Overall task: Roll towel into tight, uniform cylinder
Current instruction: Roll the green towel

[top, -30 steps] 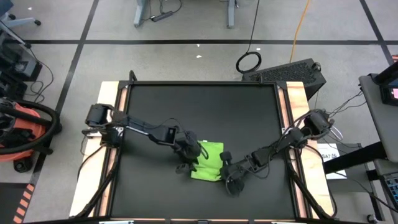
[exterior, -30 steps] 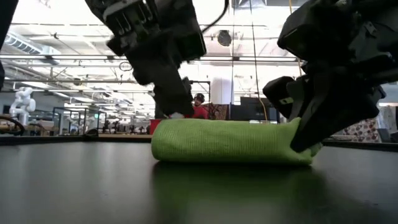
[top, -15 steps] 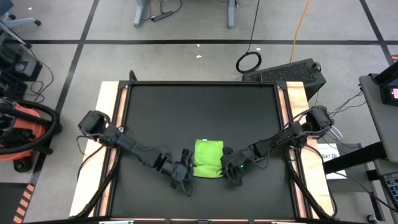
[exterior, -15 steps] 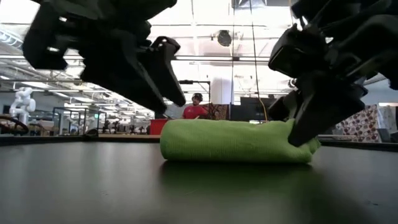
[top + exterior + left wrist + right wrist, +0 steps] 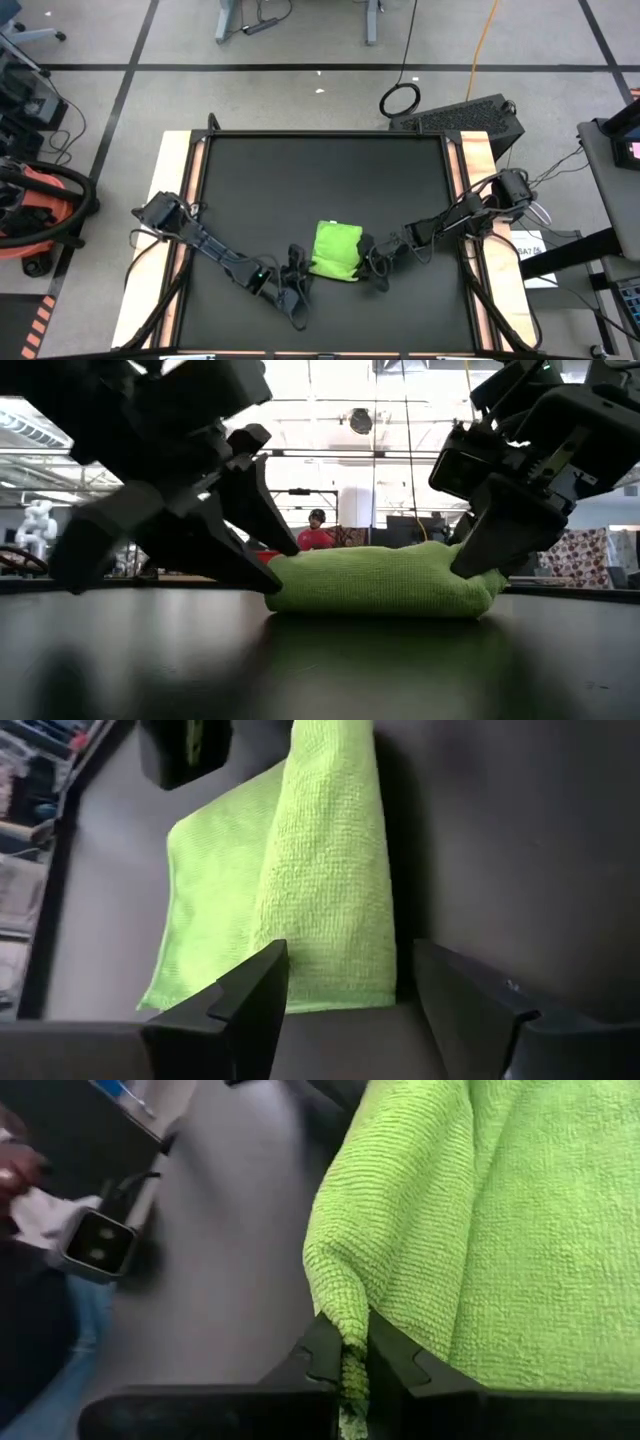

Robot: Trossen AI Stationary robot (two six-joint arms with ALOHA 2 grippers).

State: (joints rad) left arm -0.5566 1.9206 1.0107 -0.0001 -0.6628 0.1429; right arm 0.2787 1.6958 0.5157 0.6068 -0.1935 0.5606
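A wide black table mat covers the wooden work table, and near its front middle lies the small lime-green soft cloth towel, folded into a thick, slightly rumpled pad with one rolled ridge running along it (the left wrist view shows that ridge lying on a flatter layer of the same cloth). Seen from table height, the towel rests flat on the mat as a low, rounded mound. The dark left arm reaches in low from the table's left edge, and its left gripper sits just beside the towel's left end; its two dark fingers stand well apart, one on each side of the cloth's near end, closed on nothing. The dark right arm comes in from the table's right edge, and its right gripper is at the towel's right end; in the right wrist view its fingertips are pressed together with a corner fold of green terry cloth pinched between them. In the level view the right gripper bears on the mound's right end while the left gripper slants down against its left end.
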